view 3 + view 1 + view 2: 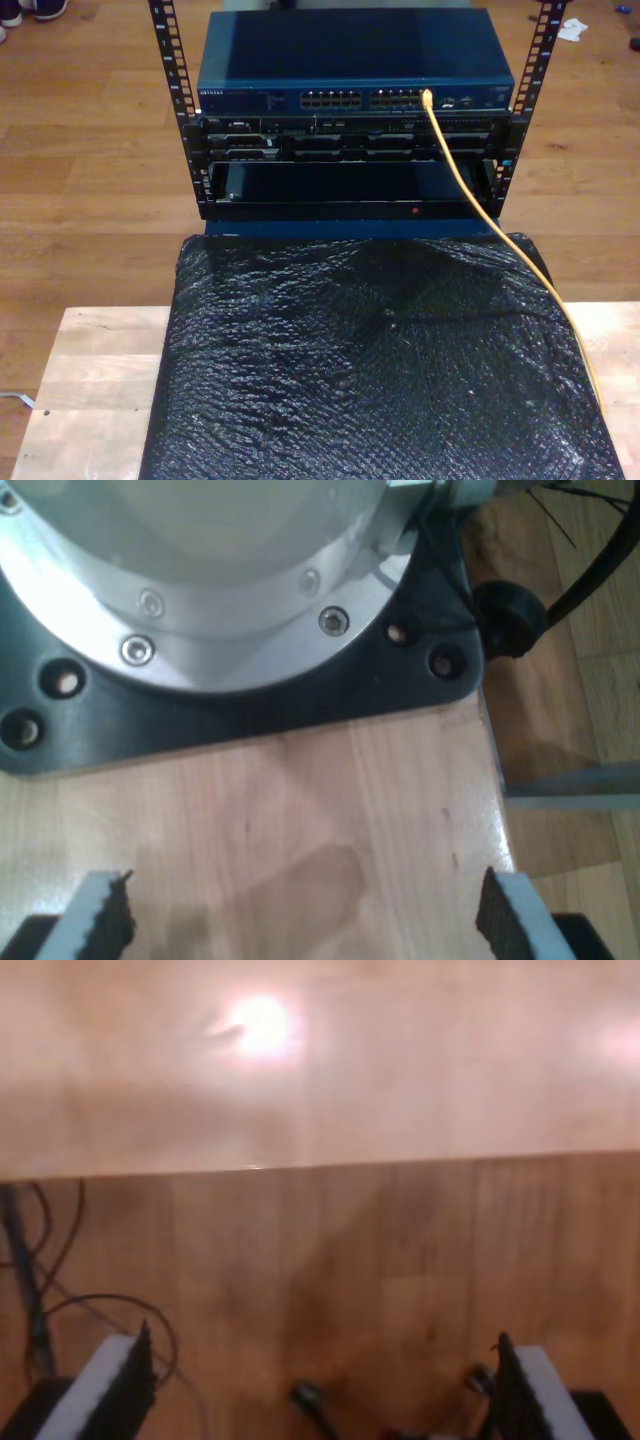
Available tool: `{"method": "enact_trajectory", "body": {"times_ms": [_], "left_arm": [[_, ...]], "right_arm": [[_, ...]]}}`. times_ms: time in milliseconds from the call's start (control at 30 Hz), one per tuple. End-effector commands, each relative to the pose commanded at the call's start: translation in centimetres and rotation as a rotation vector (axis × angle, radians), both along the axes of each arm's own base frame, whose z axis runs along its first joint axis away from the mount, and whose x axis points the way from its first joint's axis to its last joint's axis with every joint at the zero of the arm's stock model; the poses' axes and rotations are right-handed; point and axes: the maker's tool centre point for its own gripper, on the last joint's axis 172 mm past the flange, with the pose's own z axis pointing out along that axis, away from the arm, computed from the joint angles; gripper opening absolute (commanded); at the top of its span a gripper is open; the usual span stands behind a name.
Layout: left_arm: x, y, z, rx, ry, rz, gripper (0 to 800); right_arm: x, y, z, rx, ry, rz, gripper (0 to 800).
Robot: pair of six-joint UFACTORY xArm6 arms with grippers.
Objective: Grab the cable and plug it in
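Note:
The orange-yellow cable (pixel 470 185) shows in the exterior view. Its tip (pixel 428 97) sits at a port on the front of the blue network switch (pixel 355 70). From there it runs down over the black sheet (pixel 370 360) toward the exterior view's right edge. My first gripper (pixel 305 905) is open over bare wooden tabletop, nothing between its toothed pads (pixel 110 915). My second gripper (pixel 320 1365) is open too, its pads (pixel 130 1375) empty, hovering past a pale wooden edge above darker wood flooring.
A silver arm base (pixel 200 570) on a black mounting plate (pixel 250 710) stands close ahead of my first gripper, with a black connector (pixel 510 620) beside it. Thin dark wires (pixel 40 1290) lie on the floor. The switch sits in a black rack (pixel 350 160) beyond the wooden table (pixel 90 370).

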Motion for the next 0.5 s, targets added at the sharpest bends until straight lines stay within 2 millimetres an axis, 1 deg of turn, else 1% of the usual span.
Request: {"method": "enact_trajectory", "body": {"times_ms": [100, 267, 400, 500], "left_arm": [[0.0, 0.0, 0.0, 0.0, 0.0, 0.0, 800], [0.0, 0.0, 0.0, 0.0, 0.0, 0.0, 800], [0.0, 0.0, 0.0, 0.0, 0.0, 0.0, 800], [0.0, 0.0, 0.0, 0.0, 0.0, 0.0, 800]], "right_arm": [[-2.9, -0.8, -0.6, 0.007, 0.009, -0.009, 797], [-5.8, -0.8, -2.0, 0.014, 0.001, 0.028, 797], [-8.4, -0.5, -3.4, 0.024, 0.01, 0.032, 797], [-9.5, 0.8, -4.9, 0.044, 0.014, 0.059, 797]]}}
